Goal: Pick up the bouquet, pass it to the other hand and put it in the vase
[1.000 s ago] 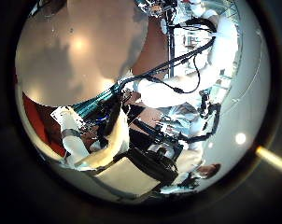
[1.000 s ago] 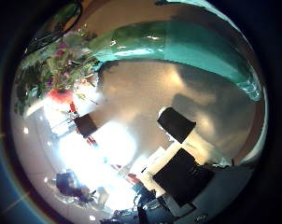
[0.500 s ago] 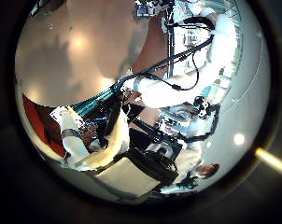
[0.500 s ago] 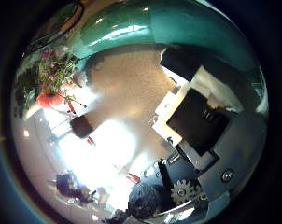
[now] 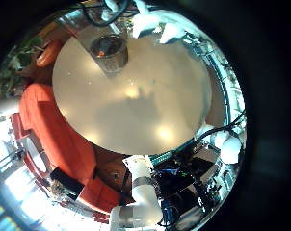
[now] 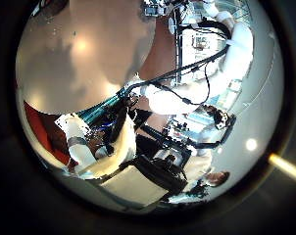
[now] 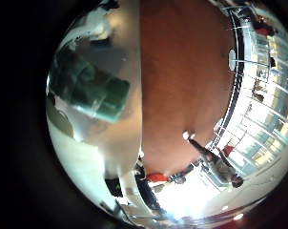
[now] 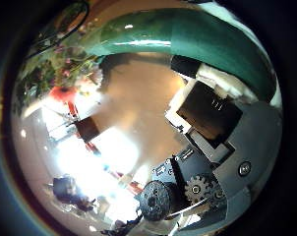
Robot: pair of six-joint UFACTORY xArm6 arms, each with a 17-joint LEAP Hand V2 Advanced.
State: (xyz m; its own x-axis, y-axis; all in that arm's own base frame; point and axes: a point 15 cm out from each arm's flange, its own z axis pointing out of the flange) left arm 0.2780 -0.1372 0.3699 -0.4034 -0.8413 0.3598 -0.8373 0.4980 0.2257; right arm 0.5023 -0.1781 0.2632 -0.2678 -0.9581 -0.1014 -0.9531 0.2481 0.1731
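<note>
Round beige table (image 5: 145, 96), orange-red sofa (image 5: 54, 130) right beside its edge, reddish-brown floor (image 7: 182, 86), big bright windows (image 7: 263, 114).

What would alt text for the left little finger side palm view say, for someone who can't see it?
A round, pale table seen from above, with a clear glass vase standing near its far edge and a white robot hand close beside the vase. An orange-red seat curves along one side of the table, and a white robot arm reaches in from the view's edge.
</note>
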